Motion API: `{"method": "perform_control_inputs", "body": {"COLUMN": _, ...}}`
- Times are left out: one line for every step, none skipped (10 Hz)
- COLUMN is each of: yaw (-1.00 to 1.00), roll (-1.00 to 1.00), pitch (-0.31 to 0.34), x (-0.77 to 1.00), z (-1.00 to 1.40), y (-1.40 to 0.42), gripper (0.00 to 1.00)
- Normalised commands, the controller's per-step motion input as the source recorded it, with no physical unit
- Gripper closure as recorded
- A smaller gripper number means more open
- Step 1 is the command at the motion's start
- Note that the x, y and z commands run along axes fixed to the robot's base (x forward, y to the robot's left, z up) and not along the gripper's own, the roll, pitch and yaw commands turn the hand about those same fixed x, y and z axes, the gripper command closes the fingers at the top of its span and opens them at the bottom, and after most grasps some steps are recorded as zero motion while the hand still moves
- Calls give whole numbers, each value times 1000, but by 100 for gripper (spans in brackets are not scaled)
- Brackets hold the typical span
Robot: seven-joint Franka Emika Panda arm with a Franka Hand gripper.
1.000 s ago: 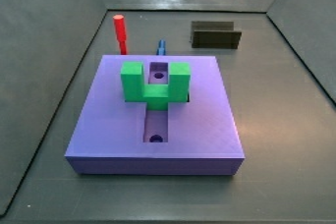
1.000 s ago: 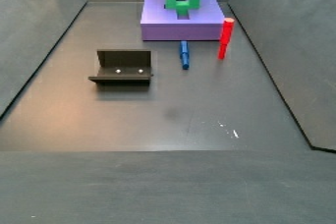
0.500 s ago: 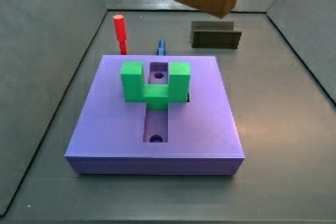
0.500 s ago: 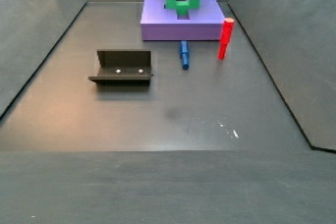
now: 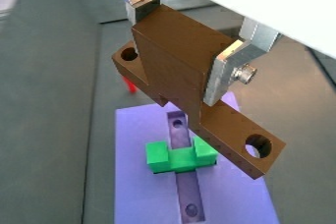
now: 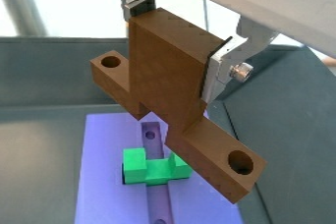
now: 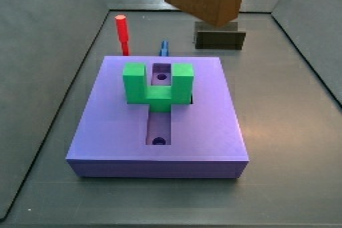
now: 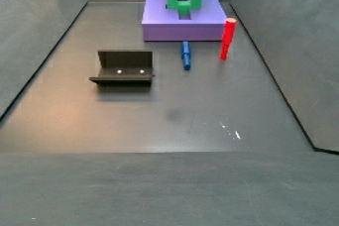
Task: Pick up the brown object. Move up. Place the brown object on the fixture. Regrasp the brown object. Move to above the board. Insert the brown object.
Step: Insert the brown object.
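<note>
One brown object [image 5: 184, 66] in pincer [image 5: 188, 33].

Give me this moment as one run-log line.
phase: move above board | gripper: shut on brown object, high in the air | board: groove open, green U-shaped block on it | fixture: bare

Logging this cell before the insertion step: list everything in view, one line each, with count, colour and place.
Brown object: one, tan-brown, held in the air above the board.
Board: one, lavender-purple, on the floor.
U-shaped block: one, green, on the board, straddling its groove.
Peg: one, red, upright beside the board.
Small bar: one, blue, lying on the floor beside the board.
Fixture: one, dark, on the floor, apart from the board.
Gripper: one, silver fingers clamped on the brown object.
</note>
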Motion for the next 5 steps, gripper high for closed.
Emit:
{"method": "perform_control_inputs", "body": {"yaw": -920, "roll": -176, "pitch": -299, "x": -69, "z": -351, "y": -37, "gripper": 100}}
{"method": "perform_control_inputs", "body": {"yaw": -966, "roll": -129, "pitch": -263, "x": -69, "z": -374, "y": -46, "gripper": 100}}
{"method": "perform_control_inputs", "body": {"yaw": -1000, "roll": -89, "pitch": -154, "x": -9, "z": -369, "y": -20, "gripper": 100}}
{"method": "perform_control_inputs", "body": {"yaw": -1000, "roll": -41, "pitch": 0, "x": 0, "z": -391, "y": 0, "gripper": 100}}
{"method": "perform_control_inputs", "body": {"yaw": -1000, "roll": 0, "pitch": 81, "x": 0, "z": -451, "y": 0, "gripper": 100}}
